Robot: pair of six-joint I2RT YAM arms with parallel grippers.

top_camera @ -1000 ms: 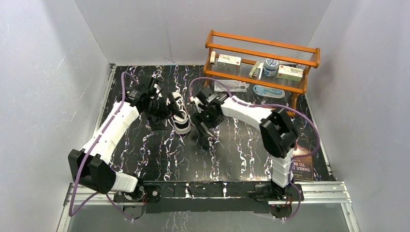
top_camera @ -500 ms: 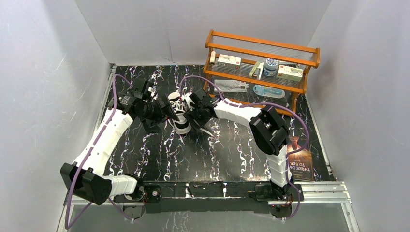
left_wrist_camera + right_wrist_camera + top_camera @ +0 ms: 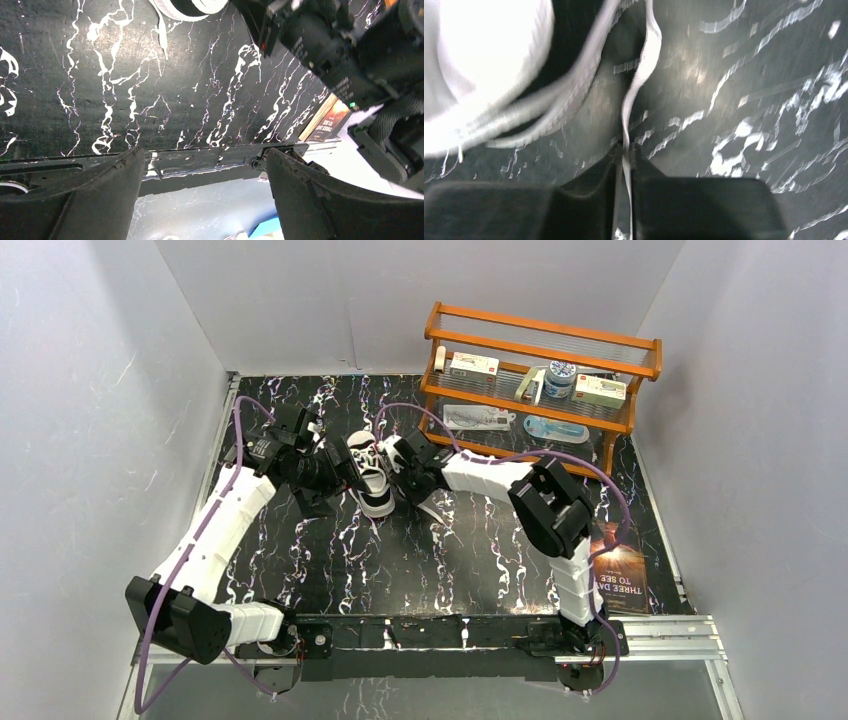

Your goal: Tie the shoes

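A small black sneaker (image 3: 368, 476) with a white sole stands mid-table between both grippers. My left gripper (image 3: 335, 466) is just left of it, open with nothing between its fingers (image 3: 90, 200); in the left wrist view only the shoe's white sole (image 3: 187, 6) and a loose lace end (image 3: 161, 32) show at the top edge. My right gripper (image 3: 402, 468) is at the shoe's right side. In the right wrist view it (image 3: 625, 152) is shut on a white lace (image 3: 636, 85) that runs up beside the blurred shoe (image 3: 479, 65).
An orange wooden rack (image 3: 540, 360) with boxes and a tin stands at the back right. A book (image 3: 620, 575) lies at the right front. The right arm (image 3: 340, 55) fills the upper right of the left wrist view. Grey walls close in on three sides.
The right arm has moved down and slightly inward at the shoe. The right gripper, open a second ago, has shut on a lace. The left gripper stays open.
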